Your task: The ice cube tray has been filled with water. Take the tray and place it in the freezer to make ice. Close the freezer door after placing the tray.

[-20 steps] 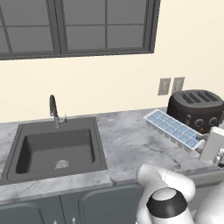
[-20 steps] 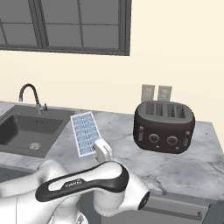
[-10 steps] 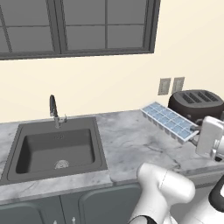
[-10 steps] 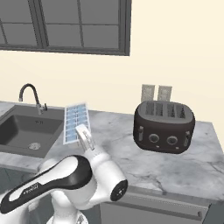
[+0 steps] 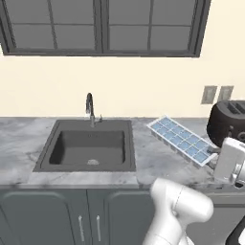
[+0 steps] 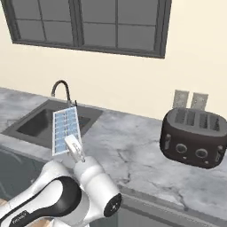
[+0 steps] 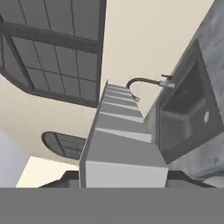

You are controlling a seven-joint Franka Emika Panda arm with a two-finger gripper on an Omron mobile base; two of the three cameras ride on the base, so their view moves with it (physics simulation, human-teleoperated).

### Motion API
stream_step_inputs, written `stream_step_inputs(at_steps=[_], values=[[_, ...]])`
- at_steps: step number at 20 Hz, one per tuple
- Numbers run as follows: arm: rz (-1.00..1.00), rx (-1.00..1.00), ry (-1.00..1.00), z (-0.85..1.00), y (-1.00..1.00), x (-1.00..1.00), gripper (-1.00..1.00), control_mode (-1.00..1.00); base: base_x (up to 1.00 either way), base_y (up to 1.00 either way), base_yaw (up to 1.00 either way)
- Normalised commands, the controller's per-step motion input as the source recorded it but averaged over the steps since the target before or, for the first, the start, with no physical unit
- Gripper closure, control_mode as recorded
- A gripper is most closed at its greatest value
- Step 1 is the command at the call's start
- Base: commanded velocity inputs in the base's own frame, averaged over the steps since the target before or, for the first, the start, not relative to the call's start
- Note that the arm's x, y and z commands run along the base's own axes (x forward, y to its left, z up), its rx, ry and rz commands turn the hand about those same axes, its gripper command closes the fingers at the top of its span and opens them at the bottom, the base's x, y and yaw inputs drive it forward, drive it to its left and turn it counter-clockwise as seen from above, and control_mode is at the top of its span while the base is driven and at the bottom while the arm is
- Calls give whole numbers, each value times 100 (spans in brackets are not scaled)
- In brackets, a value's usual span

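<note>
The tool (image 5: 216, 154) is seen clamped on one short end of the ice cube tray (image 5: 181, 139), its jaws pinching the tray's edge. In the left base view the tray is held lifted above the marble surface (image 5: 143, 158), slanting from the tool up and back toward the sink (image 5: 88, 149); its pale blue water (image 5: 184, 140) cells face upward. In the right base view the same tray (image 6: 66, 129) is seen standing out from the tool (image 6: 71, 142) just in front of the sink basin (image 6: 42, 120), near the curved black faucet (image 6: 61, 88). In the hand view the white underside of the tray (image 7: 119, 140) runs away from the camera, with the faucet (image 7: 146, 83) and the sink (image 7: 188, 114) beyond it and to one side. A black four-slot toaster (image 6: 194, 137) is set on the surface well apart from the tray, below two wall outlets (image 6: 189, 100). A dark-framed window (image 5: 103, 26) is mounted on the cream wall above the sink.
</note>
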Motion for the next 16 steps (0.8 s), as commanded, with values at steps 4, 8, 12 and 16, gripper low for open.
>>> stream_step_inputs(at_steps=[4, 8, 12, 16], values=[[0, 0, 0, 0, 0, 0, 100, 100, -38, 65, 91], [0, 0, 0, 0, 0, 0, 100, 100, -19, 75, 85], [0, 0, 0, 0, 0, 0, 100, 100, -2, 75, 74], [0, 0, 0, 0, 0, 0, 100, 100, 0, 71, 70]])
